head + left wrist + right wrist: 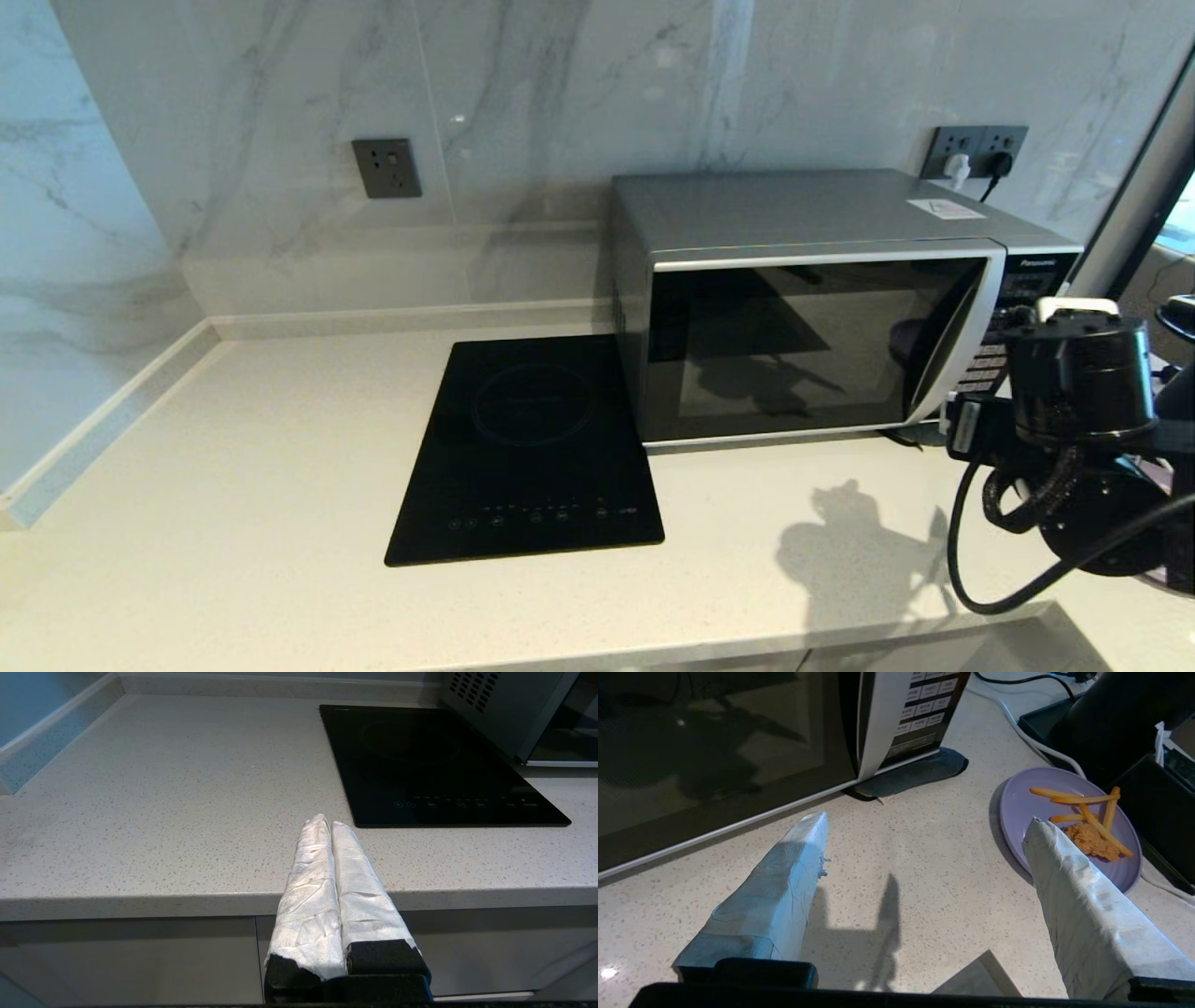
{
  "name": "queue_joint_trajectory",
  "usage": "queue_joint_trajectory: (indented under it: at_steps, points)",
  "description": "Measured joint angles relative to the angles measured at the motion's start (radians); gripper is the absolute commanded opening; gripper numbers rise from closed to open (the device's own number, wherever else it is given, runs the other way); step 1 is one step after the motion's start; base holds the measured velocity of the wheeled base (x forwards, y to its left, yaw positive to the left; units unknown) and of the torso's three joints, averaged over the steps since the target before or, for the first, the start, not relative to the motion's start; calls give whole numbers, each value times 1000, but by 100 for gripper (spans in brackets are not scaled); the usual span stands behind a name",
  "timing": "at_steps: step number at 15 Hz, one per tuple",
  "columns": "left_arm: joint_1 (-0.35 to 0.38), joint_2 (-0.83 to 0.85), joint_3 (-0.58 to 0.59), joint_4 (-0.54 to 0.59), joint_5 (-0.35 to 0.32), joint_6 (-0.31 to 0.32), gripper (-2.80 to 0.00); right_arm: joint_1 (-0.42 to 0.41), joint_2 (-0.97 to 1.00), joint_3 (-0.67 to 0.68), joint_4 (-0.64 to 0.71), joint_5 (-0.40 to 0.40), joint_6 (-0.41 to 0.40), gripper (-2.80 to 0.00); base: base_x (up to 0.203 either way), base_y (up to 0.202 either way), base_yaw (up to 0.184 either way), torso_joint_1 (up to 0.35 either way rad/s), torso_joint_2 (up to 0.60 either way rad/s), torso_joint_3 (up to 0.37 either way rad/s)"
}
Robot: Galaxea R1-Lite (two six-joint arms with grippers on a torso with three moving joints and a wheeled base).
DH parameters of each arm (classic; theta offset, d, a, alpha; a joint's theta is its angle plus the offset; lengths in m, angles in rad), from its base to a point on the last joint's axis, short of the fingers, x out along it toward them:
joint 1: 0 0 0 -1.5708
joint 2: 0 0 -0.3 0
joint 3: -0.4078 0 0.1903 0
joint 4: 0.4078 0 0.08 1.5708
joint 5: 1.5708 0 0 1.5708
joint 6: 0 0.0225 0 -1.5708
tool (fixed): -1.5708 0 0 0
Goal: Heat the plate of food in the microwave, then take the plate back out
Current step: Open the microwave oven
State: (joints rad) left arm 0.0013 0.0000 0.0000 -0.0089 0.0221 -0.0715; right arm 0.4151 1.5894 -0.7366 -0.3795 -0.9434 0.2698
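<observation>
The microwave (822, 327) is seen with its dark glass door closed, and the plate of food (1069, 826) is set on the counter (280, 448) to the right of it, just beside the button panel (927, 709), fries and a brown fried piece on top. The right gripper (924, 821) is held low over the counter between door and plate, its 2 wrapped fingers (784, 882) spread wide apart with nothing between them. By the look of it, this is the opening step: nothing has been loaded, so either the door is to be pulled by its curved handle (952, 345) or the plate is to be picked up. For the plate, a finger will need to be slid under the thin rim without tipping the fries.

The left gripper (329, 826) is parked off the counter's front edge, fingers pressed together, empty. The surface is pale speckled stone; a black cooktop (527, 448) is set into it left of the microwave. Marble-look walls and 2 sockets are seen behind.
</observation>
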Motion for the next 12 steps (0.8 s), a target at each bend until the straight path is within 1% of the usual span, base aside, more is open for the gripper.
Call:
queue_joint_trajectory:
  at_steps: [2,3,5,8,9,12]
  points:
    - [0,0,0,0,0,0,-280,-9,60,-45,7,-11,10,0,0,0,0,0,0,0]
    - [0,0,0,0,0,0,-280,-13,89,-68,6,-38,12,0,0,0,0,0,0,0]
    - [0,0,0,0,0,1,-280,-18,155,-121,-4,-122,14,0,0,0,0,0,0,0]
    - [0,0,0,0,0,0,-280,-22,255,-215,-28,-280,16,0,0,0,0,0,0,0]
    - [0,0,0,0,0,1,-280,-23,284,-245,-35,-304,16,0,0,0,0,0,0,0]
    - [0,0,0,0,0,0,-280,-36,361,-325,-37,-312,9,0,0,0,0,0,0,0]
